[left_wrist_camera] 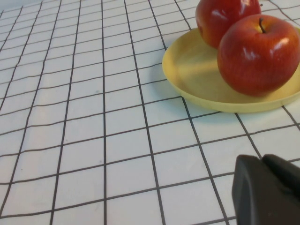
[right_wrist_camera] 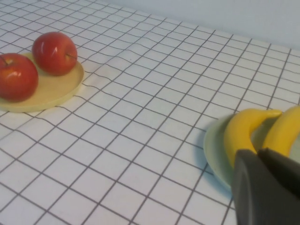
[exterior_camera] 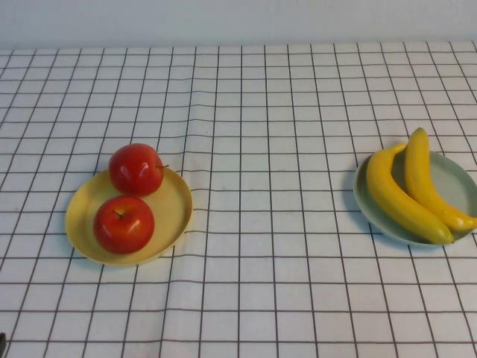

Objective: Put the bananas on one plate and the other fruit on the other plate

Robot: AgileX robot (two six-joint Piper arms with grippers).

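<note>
Two red apples (exterior_camera: 136, 168) (exterior_camera: 124, 224) sit side by side on the pale yellow plate (exterior_camera: 175, 205) at the left. Two bananas (exterior_camera: 399, 198) (exterior_camera: 425, 179) lie side by side on the pale blue-green plate (exterior_camera: 458, 179) at the right edge. The left wrist view shows the apples (left_wrist_camera: 258, 54) on the yellow plate (left_wrist_camera: 197, 75), with my left gripper (left_wrist_camera: 261, 159) shut and empty, back from the plate over bare cloth. The right wrist view shows my right gripper (right_wrist_camera: 258, 153) shut and empty held high, well back from the bananas (right_wrist_camera: 243, 131). Neither gripper shows in the high view.
A white cloth with a black grid (exterior_camera: 268, 186) covers the whole table, with slight wrinkles near the yellow plate. A pale wall (exterior_camera: 238, 19) runs along the far edge. The blue-green plate reaches the right edge of the high view.
</note>
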